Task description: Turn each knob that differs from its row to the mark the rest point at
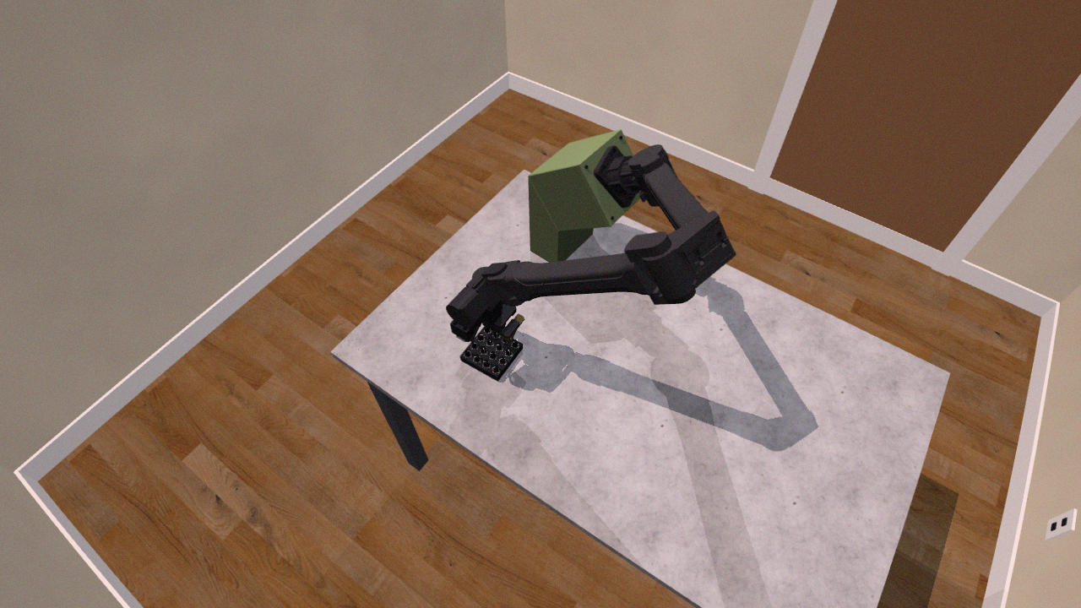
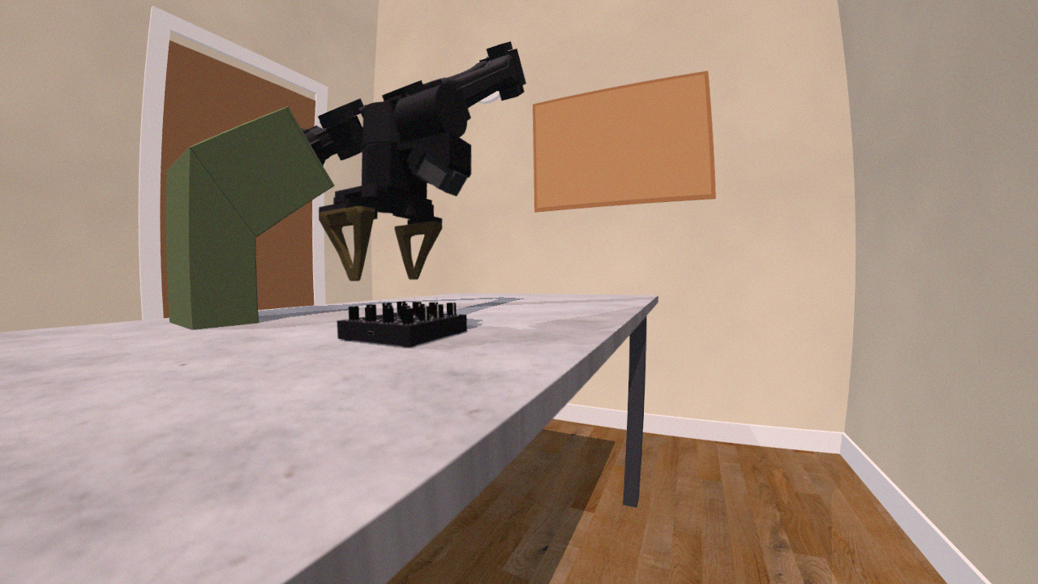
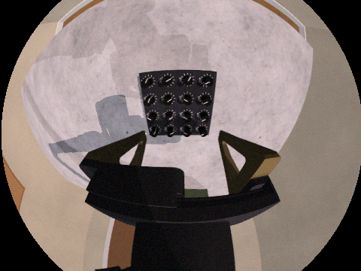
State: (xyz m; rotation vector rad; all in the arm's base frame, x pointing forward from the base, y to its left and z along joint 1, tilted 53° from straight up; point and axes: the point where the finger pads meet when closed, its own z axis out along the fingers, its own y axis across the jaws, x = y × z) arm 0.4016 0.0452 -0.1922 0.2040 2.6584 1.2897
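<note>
The black knob box (image 1: pixel 480 371) (image 2: pixel 435 330) (image 3: pixel 177 89) stands flat on the table. Its socket (image 2: pixel 371 332) faces the exterior view, so the rear is at the right in the wrist view and row A is the right column, knob 1 at the top. Knob B1 (image 3: pixel 187 79) has its line slanting up-right; the line of B2 (image 3: pixel 186 98) slants down-right. Knob D3 (image 3: pixel 152 116) shows a short low line, unlike D1 (image 3: pixel 148 80) and D2 (image 3: pixel 150 99). Other lines are too small to read surely. My gripper (image 2: pixel 384 278) (image 3: pixel 182 134) is open and empty, above the box, touching nothing.
The green mount (image 1: pixel 562 200) (image 2: pixel 225 217) stands on the table (image 1: pixel 756 362) (image 2: pixel 181 435) and carries my arm (image 1: pixel 582 277). The table's long edge runs past the box on the side away from the mount. The arm's shadow lies beside the box.
</note>
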